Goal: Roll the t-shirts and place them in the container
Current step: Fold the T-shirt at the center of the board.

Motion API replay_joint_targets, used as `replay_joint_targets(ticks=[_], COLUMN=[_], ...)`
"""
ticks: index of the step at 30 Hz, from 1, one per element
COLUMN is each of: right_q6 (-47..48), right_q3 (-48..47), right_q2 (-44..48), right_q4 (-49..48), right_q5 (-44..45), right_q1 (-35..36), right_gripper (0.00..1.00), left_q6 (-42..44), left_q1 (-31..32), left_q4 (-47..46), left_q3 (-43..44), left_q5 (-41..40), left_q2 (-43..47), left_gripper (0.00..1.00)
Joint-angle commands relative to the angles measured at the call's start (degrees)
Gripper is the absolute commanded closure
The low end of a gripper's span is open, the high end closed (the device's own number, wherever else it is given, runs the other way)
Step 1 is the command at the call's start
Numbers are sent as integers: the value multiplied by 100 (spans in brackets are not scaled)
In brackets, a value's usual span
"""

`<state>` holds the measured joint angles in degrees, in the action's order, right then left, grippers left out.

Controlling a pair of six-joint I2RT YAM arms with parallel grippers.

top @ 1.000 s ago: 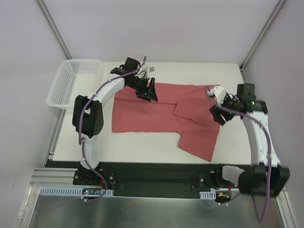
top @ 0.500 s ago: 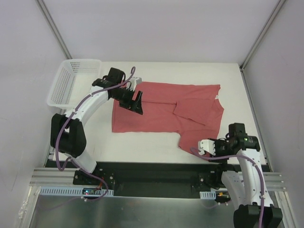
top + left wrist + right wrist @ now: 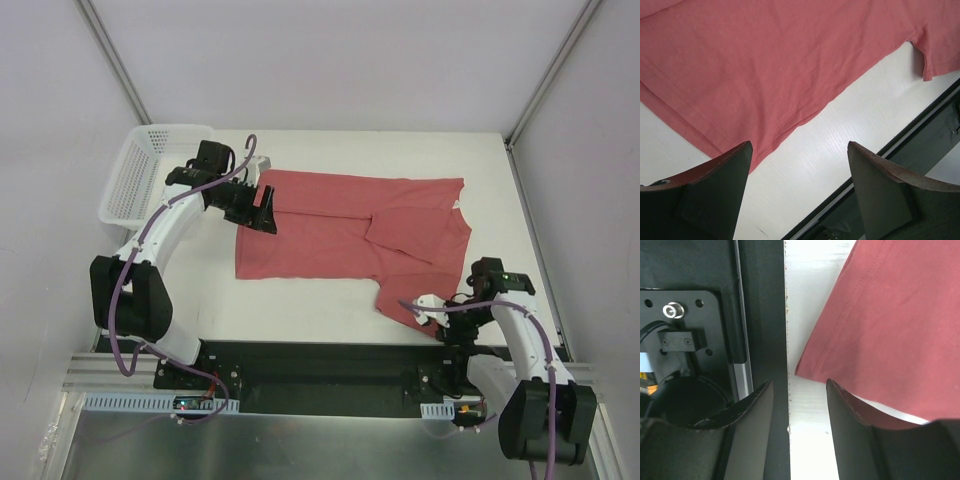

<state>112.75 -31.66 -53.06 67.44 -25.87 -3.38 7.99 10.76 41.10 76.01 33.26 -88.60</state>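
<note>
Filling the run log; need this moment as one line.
t-shirt: spread, unrolled | left tool: open, over its left edge | right tool: open, at its near corner

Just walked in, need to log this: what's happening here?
A salmon-red t-shirt lies spread on the table, partly folded, not yet rolled. The left gripper hangs open above its left edge, holding nothing. The right gripper sits low by the near right corner at the table's edge, jaws apart, no cloth between them.
</note>
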Motion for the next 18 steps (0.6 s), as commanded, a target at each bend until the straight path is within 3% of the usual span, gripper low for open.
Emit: replay_joint_targets(ticks=[1, 14, 17, 18], right_q6=[4115, 3658, 3553, 3526], right_q3=[397, 573, 591, 626], right_q2=[-64, -670, -732, -758], right_q4=[359, -609, -942, -1039], right_q5=[2, 433, 433, 442], right_q1=[170, 303, 303, 303], right_gripper=[50, 50, 56, 62], left_q6=[133, 159, 177, 203], left_q1=[-74, -101, -110, -118], left_q4=[117, 135, 135, 144], left_q3=[107, 169, 169, 169], left_q5=[-82, -126, -144, -153], left_q2=[71, -52, -61, -70], left_gripper=[23, 23, 23, 23])
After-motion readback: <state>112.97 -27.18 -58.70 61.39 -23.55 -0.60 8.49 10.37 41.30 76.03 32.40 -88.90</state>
